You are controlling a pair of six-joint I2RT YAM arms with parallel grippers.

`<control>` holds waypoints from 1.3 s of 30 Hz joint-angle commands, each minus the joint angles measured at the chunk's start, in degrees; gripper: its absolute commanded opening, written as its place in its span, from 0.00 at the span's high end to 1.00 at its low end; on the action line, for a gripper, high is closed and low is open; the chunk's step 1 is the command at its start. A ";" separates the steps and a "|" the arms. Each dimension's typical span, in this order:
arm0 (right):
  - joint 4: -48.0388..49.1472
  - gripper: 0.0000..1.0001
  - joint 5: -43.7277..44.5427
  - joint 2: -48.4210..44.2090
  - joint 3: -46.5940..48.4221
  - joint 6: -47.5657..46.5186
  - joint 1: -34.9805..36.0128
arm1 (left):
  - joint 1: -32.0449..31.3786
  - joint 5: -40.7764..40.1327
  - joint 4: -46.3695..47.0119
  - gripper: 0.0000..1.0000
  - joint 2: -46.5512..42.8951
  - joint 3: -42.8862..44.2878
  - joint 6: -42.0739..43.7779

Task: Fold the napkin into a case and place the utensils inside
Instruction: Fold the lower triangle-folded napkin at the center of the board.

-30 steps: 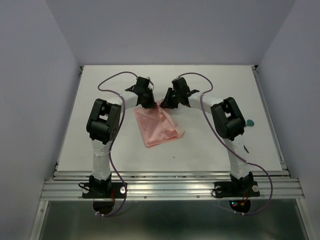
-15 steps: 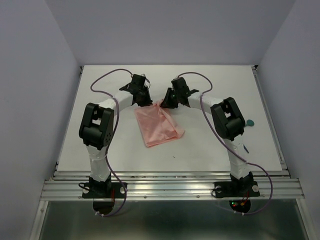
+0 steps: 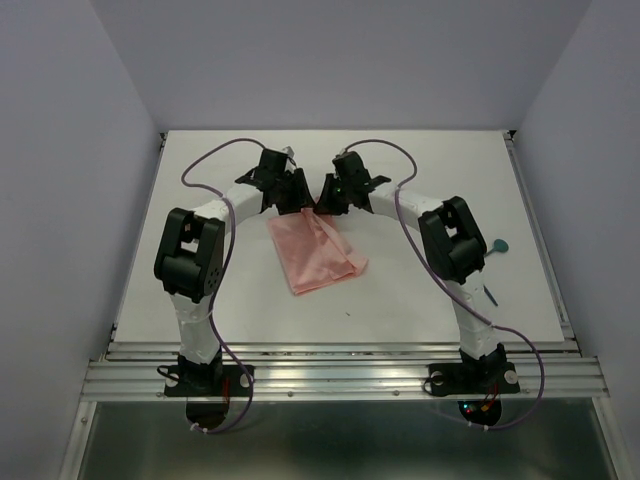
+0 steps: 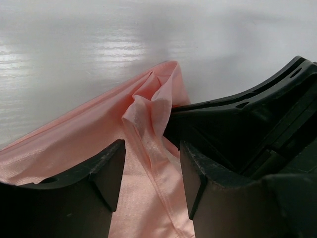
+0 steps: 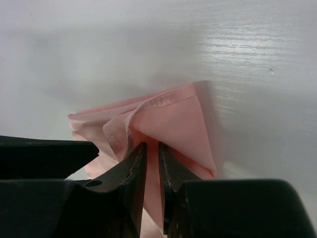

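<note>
pinching the far corner of the napkin (image 3: pixel 316 252) with the right tool (image 5: pixel 151 148), clenched on a raised fold; left tool (image 4: pixel 150 148) released, straddling that ridge; rest lying flat, mid tabletop (image 3: pixel 420 290).

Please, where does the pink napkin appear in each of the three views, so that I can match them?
Top external: the napkin lies mid-table, between the two arms.
Left wrist: lower left to centre, passing between the open left fingers.
Right wrist: centre, its fold pinched by the right fingers.
Shared landmark: the bunched far corner, uppermost part of the cloth in every view.
</note>
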 commanded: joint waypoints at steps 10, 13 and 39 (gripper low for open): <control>-0.50 0.79 0.15 0.30 3.41 -0.79 0.91 | 1.26 4.37 4.36 0.40 0.84 -0.96 -0.07; -0.41 0.79 0.32 0.21 3.15 -0.79 0.91 | 1.26 5.08 5.33 0.39 1.01 -1.22 -0.69; -0.41 0.69 1.11 -6.10 -3.60 -3.77 1.43 | 1.35 3.58 4.89 1.00 5.58 3.00 -1.31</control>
